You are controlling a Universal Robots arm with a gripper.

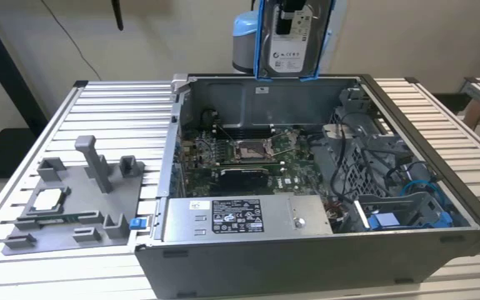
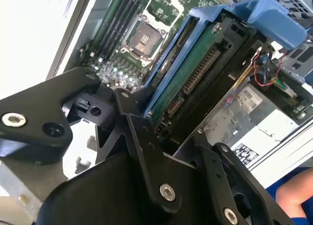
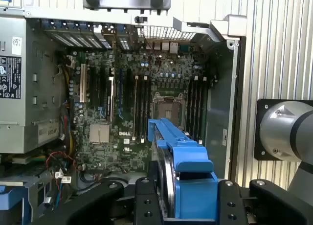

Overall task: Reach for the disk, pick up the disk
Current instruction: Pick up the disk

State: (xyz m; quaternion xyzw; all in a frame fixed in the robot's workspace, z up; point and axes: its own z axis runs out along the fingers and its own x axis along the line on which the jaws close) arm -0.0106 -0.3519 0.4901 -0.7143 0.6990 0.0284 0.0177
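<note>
Above the open case [image 1: 324,187], your gripper [image 3: 188,205] is clamped on the disk [image 1: 290,37], which hangs upright and clear of the motherboard [image 3: 122,112], so the pick-up looks done and calls only for a steady hold.

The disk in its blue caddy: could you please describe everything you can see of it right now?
The disk is a flat silver-grey drive with a white printed label, framed by a blue plastic caddy. In the exterior view it hangs upright above the rear wall of the open computer case, clear of it. In the second wrist view its green circuit board and connector edge show. In both wrist views the black end effector is clamped on it above the motherboard.
</note>
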